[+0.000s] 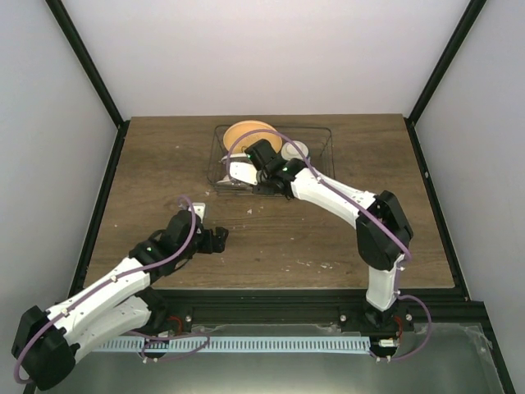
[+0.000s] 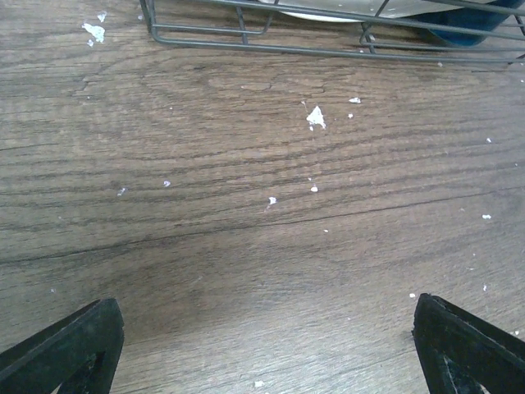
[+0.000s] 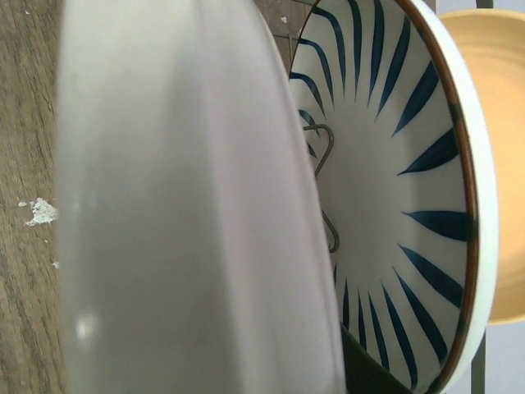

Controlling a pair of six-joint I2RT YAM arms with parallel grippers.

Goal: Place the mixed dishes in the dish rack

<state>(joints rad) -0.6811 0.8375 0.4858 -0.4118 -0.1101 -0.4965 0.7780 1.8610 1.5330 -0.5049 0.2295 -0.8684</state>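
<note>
The dish rack (image 1: 318, 141) stands at the back middle of the table; its front wire (image 2: 328, 51) crosses the top of the left wrist view. The orange plate (image 1: 246, 131) stands upright in it, with the striped plate (image 3: 394, 189) beside it (image 3: 496, 164). The white bowl (image 1: 296, 150) sits in the rack, and the dark blue mug (image 2: 474, 25) shows behind its front wire. My right gripper (image 1: 253, 176) is shut on the pale plate (image 3: 180, 213), held on edge at the rack's front left; one dark finger (image 3: 369, 373) shows. My left gripper (image 1: 217, 239) is open and empty, low over the table.
White crumbs (image 2: 316, 118) lie scattered on the wood in front of the rack. The table is walled on three sides, with black posts at the back corners.
</note>
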